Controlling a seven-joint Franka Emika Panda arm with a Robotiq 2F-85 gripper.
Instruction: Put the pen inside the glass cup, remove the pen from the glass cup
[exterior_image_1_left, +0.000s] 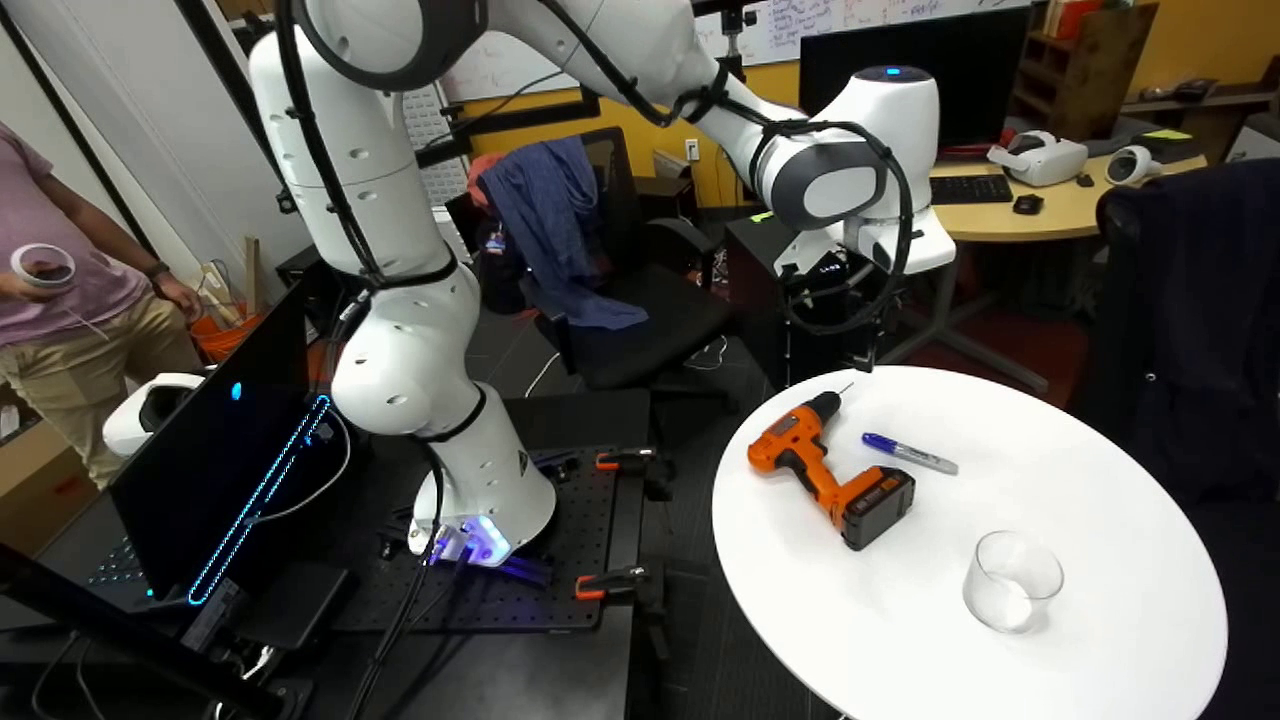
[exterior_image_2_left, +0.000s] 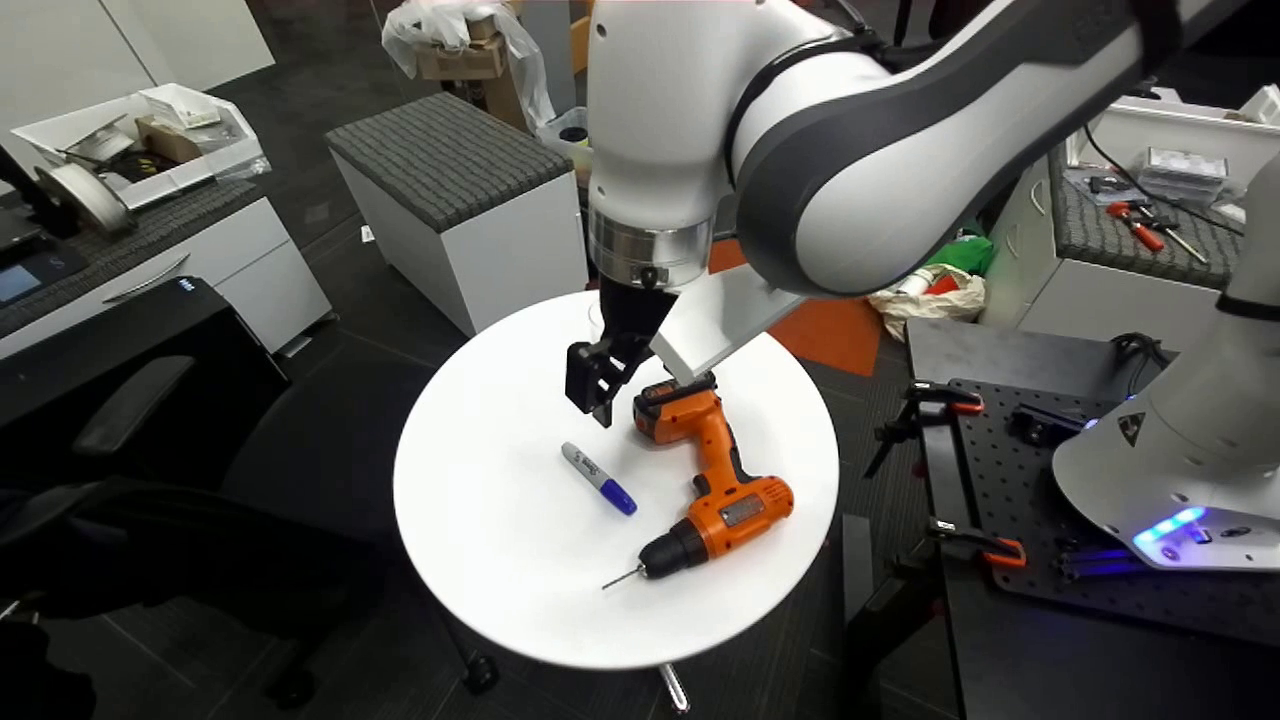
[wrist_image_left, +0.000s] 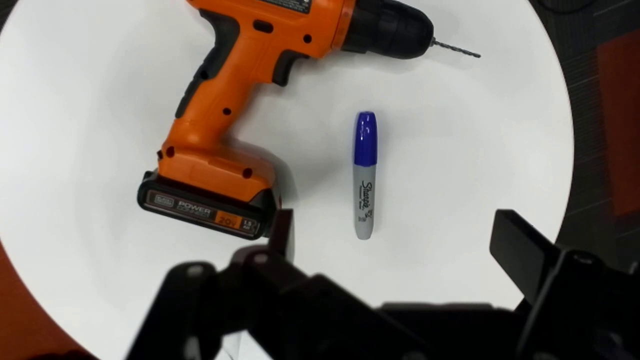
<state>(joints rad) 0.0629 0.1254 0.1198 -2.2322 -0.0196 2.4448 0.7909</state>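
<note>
Round white worktop (wrist_image_left: 465, 160) | tool (wrist_image_left: 395, 235): jaws spread, unloaded | pen (wrist_image_left: 365, 175): lies beside power drill (wrist_image_left: 235, 95), grey end nearest tool in wrist view, long axis roughly square to closing line

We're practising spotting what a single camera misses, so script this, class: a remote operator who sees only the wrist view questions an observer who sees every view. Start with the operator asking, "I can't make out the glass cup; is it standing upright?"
Observer: Yes, in an exterior view the glass cup stands upright on the white table.
Operator: The drill runs out of the top of my picture. Does any of it overhang?
Observer: No, both exterior views show its back end inside the white table's edge.
Operator: Is anyone around?
Observer: Yes, one person shows, partly cut off, at the side of an exterior view.
</note>
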